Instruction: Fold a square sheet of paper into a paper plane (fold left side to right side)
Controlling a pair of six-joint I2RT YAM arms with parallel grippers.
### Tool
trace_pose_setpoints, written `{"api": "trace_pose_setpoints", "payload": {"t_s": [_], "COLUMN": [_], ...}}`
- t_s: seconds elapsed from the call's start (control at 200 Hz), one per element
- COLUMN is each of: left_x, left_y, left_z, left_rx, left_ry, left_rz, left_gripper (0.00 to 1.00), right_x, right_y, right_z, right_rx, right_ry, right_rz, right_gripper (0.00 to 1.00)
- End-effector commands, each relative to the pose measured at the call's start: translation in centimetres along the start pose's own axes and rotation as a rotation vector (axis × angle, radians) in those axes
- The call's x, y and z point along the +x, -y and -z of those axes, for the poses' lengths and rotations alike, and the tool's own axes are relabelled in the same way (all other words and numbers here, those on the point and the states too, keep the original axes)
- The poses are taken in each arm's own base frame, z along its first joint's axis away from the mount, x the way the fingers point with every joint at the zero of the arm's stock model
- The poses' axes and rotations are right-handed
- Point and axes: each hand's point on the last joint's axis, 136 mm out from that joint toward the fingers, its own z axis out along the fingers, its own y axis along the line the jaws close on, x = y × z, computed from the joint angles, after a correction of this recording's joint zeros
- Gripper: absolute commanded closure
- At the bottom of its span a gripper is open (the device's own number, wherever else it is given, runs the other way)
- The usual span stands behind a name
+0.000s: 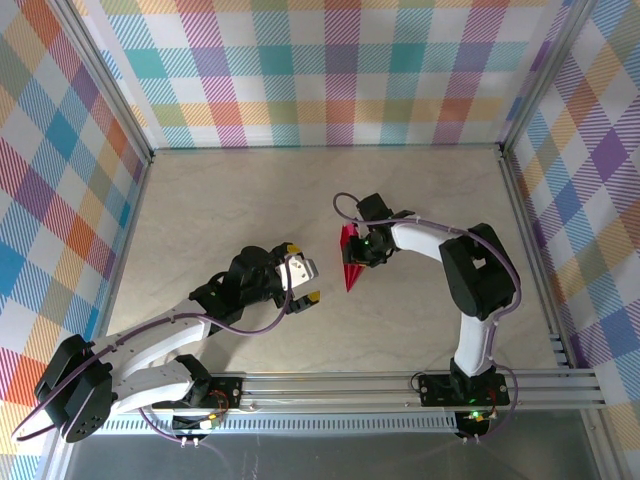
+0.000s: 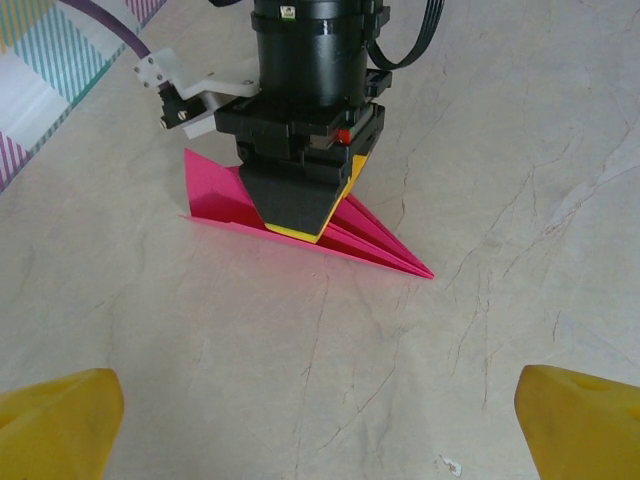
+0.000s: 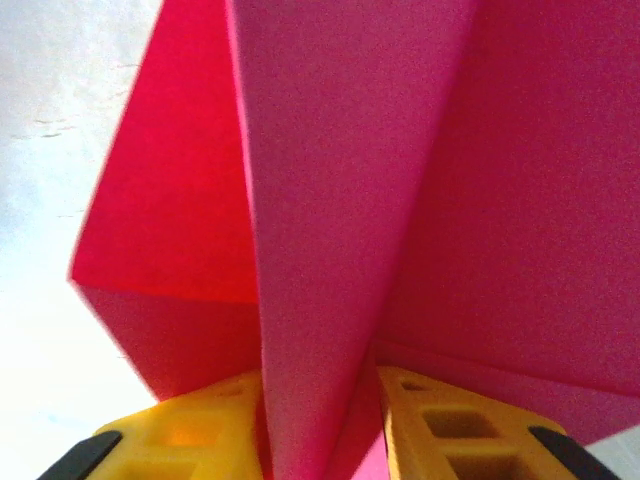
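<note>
The square sheet of paper stands folded as a magenta-pink paper plane (image 1: 349, 265), a narrow pointed dart lying mid-table with its tip toward the near edge. My right gripper (image 1: 358, 248) comes down on it from above. In the right wrist view the yellow fingers (image 3: 190, 432) close in on either side of the plane's upright middle fold (image 3: 330, 200). The left wrist view shows the right gripper (image 2: 296, 222) closing around the plane (image 2: 213, 190) while its wings rest on the table. My left gripper (image 1: 303, 271) hovers open just left of the plane, with its yellow fingertips (image 2: 60, 420) wide apart and nothing between them.
The table (image 1: 250, 200) is pale marble-patterned, walled by checked panels on three sides. An aluminium rail (image 1: 400, 385) carrying both arm bases runs along the near edge. A purple cable (image 1: 250, 325) loops beside the left arm.
</note>
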Motion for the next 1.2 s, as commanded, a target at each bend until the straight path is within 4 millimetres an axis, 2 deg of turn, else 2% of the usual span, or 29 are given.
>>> {"api": "trace_pose_setpoints", "payload": {"t_s": [0.0,0.47,0.635,0.935,1.025,1.195], "left_x": [-1.5,-1.6,-1.6,-2.0,-2.1,-2.4], "left_y": [-1.1,-1.2,-1.2,-1.2,-1.3,-1.3], "left_z": [0.5,0.5,0.5,0.7,0.8,1.0], "left_rx": [-0.035,-0.038,-0.035,-0.037,-0.039,-0.039], "left_ry": [0.044,0.042,0.044,0.054,0.057,0.066], "left_rz": [-0.013,-0.012,-0.011,-0.012,-0.011,-0.011], "left_gripper": [0.0,0.0,0.0,0.0,0.0,0.0], "right_x": [0.2,0.9,0.7,-1.7,-2.5,-4.5], "right_y": [0.3,0.0,-0.4,-0.3,0.4,1.4], "right_z": [-0.1,-1.0,-0.8,2.9,3.0,2.1], "right_rx": [0.052,0.144,0.177,0.281,0.33,0.39], "right_ry": [-0.021,-0.07,-0.074,-0.021,-0.042,-0.06], "right_rz": [-0.004,-0.065,-0.044,0.021,0.028,0.006], "right_gripper": [0.72,0.79,0.88,0.97,0.98,0.98]}}
